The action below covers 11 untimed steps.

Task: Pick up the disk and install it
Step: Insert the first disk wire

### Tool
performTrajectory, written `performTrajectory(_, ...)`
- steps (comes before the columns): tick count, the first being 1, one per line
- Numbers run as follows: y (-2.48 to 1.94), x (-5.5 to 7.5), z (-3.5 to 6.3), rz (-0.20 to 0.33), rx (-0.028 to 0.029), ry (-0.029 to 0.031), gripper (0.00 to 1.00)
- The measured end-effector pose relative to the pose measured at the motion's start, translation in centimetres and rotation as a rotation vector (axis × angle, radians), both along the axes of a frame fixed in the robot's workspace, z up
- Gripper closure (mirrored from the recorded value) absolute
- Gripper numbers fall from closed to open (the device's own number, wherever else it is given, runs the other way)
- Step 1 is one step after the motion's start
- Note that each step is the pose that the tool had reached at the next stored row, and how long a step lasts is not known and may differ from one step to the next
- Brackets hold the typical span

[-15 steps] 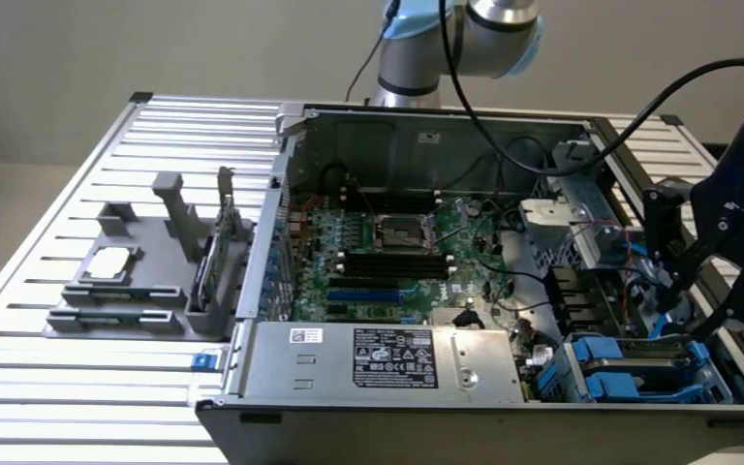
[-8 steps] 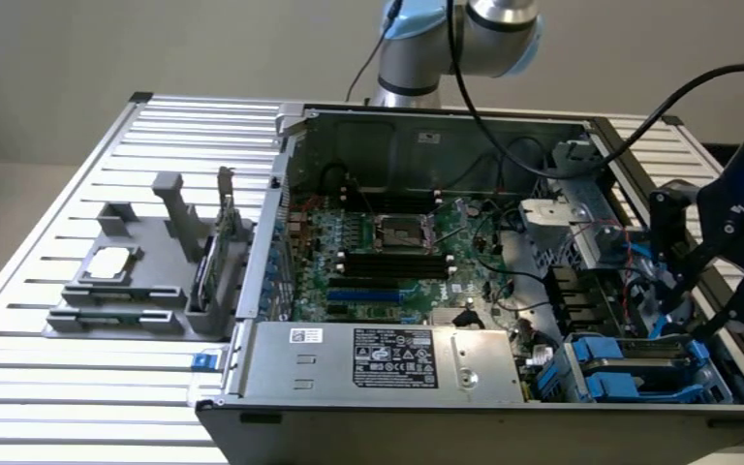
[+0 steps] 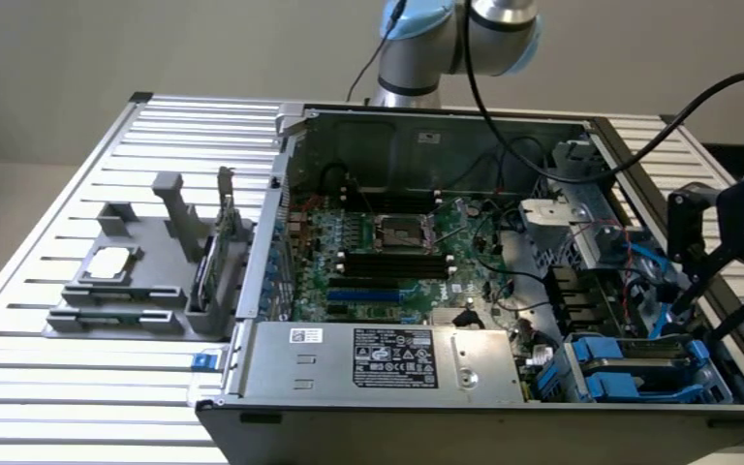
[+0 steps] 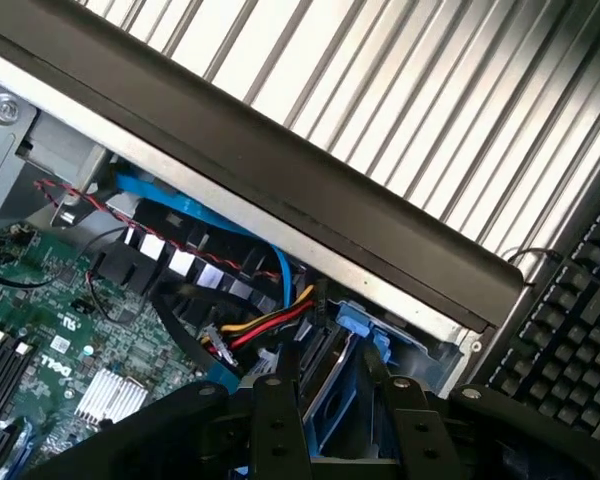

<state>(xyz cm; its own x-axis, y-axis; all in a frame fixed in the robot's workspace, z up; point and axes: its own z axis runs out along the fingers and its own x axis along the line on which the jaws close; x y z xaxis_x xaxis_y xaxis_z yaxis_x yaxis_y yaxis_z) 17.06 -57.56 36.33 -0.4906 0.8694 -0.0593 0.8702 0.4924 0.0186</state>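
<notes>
Gripper (image 4: 325, 388), fingers part open and empty, hangs at the drive bay (image 3: 641, 380).

Your computer case (image 3: 502, 126) stands open on the bench (image 3: 75, 387), with the arm's base (image 3: 411, 92) behind it. Inside, the motherboard (image 3: 386, 247) lies flat on the case floor, and the power supply (image 3: 386, 360) sits in front of it along the near wall.

On the exterior view's left, a parts holder (image 3: 139, 291) rests on the bench beside the case. A chip (image 3: 111, 262) lies on the holder, and a circuit card (image 3: 221, 266) stands upright at the side of the holder nearest the case.

At the exterior view's right, the tool (image 3: 682, 325) hangs over the near corner of the case, above the drive bay (image 3: 643, 373). Nothing sits between its fingers (image 4: 276, 420), over that bay. A keyboard (image 4: 570, 330) lies past the bench's edge.
</notes>
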Motion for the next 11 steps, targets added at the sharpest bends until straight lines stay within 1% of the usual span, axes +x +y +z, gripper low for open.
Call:
performTrajectory(3,0.00,0.3,-0.09,0.000,0.0058,0.0141,0.63)
performTrajectory(5,0.01,0.5,-0.13,0.000,0.0100,0.0252,0.63)
performTrajectory(6,0.01,0.6,-0.17,0.000,0.0113,0.0310,0.63)
performTrajectory(7,0.01,0.8,-0.24,0.000,0.0119,0.0355,0.63)
performTrajectory(11,0.01,1.6,-0.61,0.000,0.0137,0.0463,0.63)
